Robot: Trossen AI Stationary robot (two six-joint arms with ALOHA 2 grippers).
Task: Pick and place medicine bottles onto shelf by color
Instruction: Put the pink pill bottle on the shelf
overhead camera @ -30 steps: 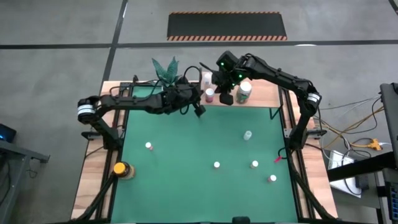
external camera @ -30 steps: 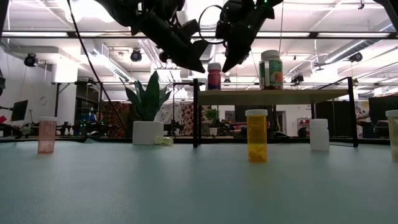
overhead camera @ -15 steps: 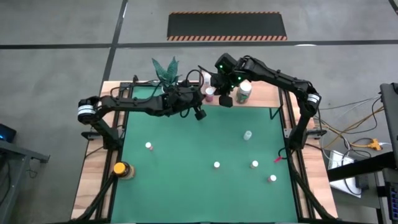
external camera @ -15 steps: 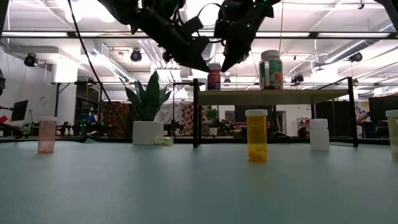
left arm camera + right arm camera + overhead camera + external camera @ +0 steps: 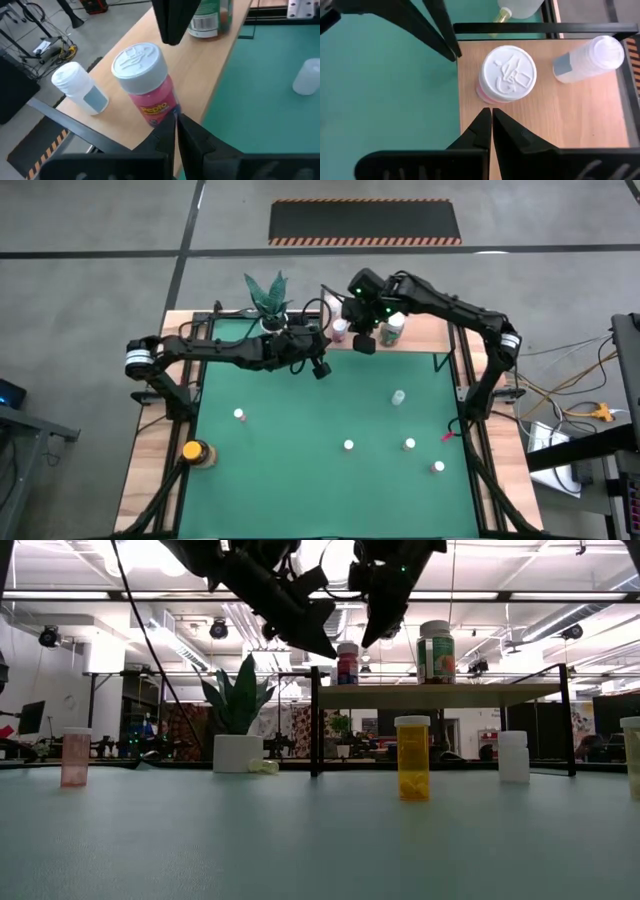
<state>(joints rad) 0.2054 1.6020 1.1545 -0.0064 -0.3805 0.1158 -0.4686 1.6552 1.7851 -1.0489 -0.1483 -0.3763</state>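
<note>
Both grippers crowd one spot at the far edge of the counter. The left gripper [image 5: 320,368] and the right gripper [image 5: 364,340] each have their jaws pressed together, pinching nothing, and their tips point at the pink bottle [image 5: 144,85] standing upright on the shelf [image 5: 425,332]. The main risk, as I judge it, is a nudge: a shut tip brushing the white cap or pink side could tip the bottle, roll it along the board or push it off the shelf edge onto the green mat [image 5: 300,450]. The two arms are also close to each other here, so a careless move could bring them together.

On the shelf, a pale clear bottle [image 5: 587,57] stands near the pink one, and a taller green-labelled bottle [image 5: 436,652] stands further right; either could be knocked by a sweeping arm. The potted plant [image 5: 236,718] sits left of the shelf, close under the left arm.

Several bottles wait on the mat: an orange one [image 5: 412,757], a white one [image 5: 513,756], a pink-tinted one [image 5: 75,757] far left, and a large amber bottle [image 5: 196,452] at the near left.
</note>
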